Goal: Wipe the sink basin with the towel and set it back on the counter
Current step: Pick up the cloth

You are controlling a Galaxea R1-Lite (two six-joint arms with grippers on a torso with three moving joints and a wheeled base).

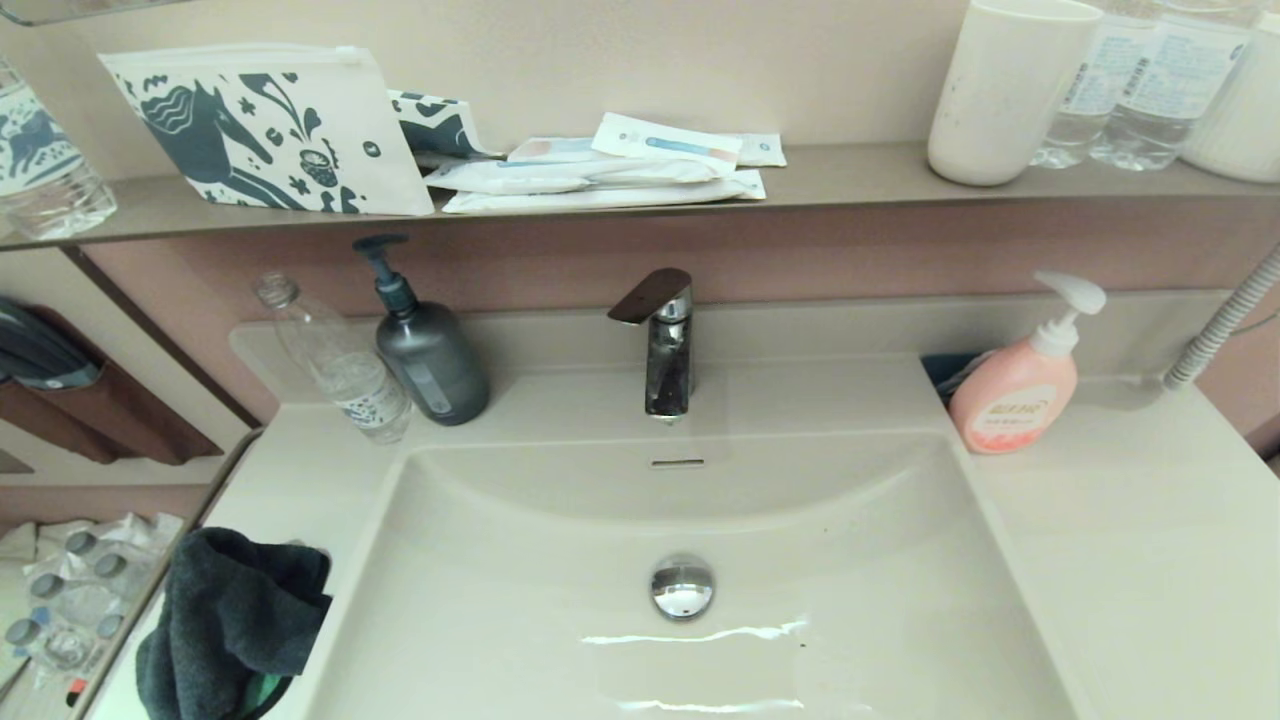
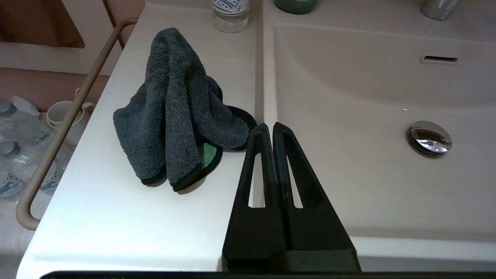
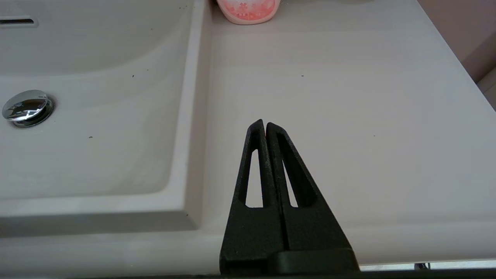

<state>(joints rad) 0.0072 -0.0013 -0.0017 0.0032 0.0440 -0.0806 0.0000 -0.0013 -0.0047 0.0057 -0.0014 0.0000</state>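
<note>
On the left strip of the desk, beside the sink basin, the towel lies crumpled in a dark grey heap with a bit of green showing underneath it. Seen from the left wrist, the left gripper hangs low at the front of the desk, right where the desk meets the basin's left rim; its black fingers are pressed together with nothing between them, and their tips sit just beside the towel's near edge without gripping it. Further back on the same side stand a clear plastic bottle and a dark pump bottle. At the middle of the back ledge rises the chrome faucet, with the slim overflow slot below it and the round drain plug on the basin floor. A few dark specks dot the basin surface in the right wrist view. To the right of the basin, a pink soap dispenser stands at the back of the desk. Nearer the front on that side, the right gripper hangs over bare desk, fingers pressed together and holding nothing. Above it all, the wall shelf carries a patterned pouch, flat packets and a white cup.
</note>
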